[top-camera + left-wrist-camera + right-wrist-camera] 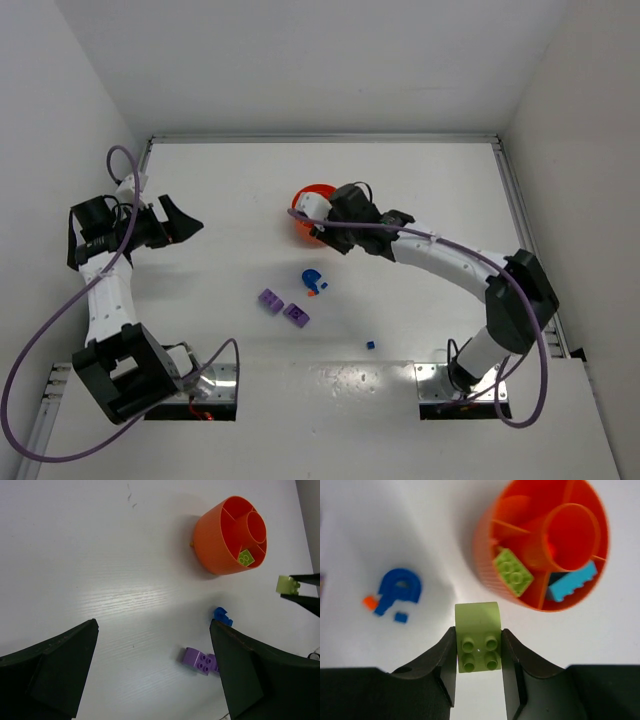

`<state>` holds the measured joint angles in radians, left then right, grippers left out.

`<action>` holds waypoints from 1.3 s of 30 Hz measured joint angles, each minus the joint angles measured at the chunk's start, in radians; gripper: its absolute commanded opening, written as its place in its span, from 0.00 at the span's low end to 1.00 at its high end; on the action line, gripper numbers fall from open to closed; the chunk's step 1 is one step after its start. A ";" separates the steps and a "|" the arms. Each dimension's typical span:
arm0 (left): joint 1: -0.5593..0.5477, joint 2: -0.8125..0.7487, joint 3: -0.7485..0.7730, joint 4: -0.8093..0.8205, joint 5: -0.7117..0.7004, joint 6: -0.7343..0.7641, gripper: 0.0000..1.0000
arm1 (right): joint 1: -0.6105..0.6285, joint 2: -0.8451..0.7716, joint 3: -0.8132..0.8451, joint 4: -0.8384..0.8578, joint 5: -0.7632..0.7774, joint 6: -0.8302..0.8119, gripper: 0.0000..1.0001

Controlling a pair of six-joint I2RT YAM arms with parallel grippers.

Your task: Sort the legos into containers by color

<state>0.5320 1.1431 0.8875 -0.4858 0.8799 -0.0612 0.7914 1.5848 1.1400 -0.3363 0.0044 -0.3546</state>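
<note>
My right gripper (478,631) is shut on a lime-yellow lego (478,615), held just short of the orange bowl (482,555). The bowl's wedges hold another lime brick (512,571) and a teal brick (572,582). From above, the right gripper (312,228) covers part of the bowl (310,192). On the table lie two purple bricks (270,299) (296,315), a blue arch (312,277) with a tiny orange piece (313,294) beside it, and a small blue piece (370,345). My left gripper (185,225) hangs open at the far left, holding nothing.
White walls close the table at the back and both sides. A metal rail (515,230) runs along the right edge. Both arm bases sit on plates (215,385) at the near edge.
</note>
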 measured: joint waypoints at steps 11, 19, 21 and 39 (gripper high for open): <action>0.000 -0.008 -0.001 0.003 -0.024 -0.012 1.00 | -0.056 0.119 0.055 0.141 0.104 0.091 0.00; 0.000 -0.003 -0.002 0.006 -0.032 -0.015 1.00 | -0.064 0.146 0.055 0.231 0.107 0.024 0.00; 0.000 0.000 -0.002 0.007 -0.033 -0.018 1.00 | -0.064 0.146 0.055 0.249 0.111 0.001 0.00; 0.000 0.033 -0.002 0.025 -0.036 -0.020 1.00 | -0.063 0.192 0.049 0.305 0.129 -0.119 0.37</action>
<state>0.5320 1.1763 0.8852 -0.4610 0.8440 -0.0811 0.7284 1.7763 1.1893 -0.0315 0.1337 -0.4736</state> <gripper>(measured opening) 0.997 0.348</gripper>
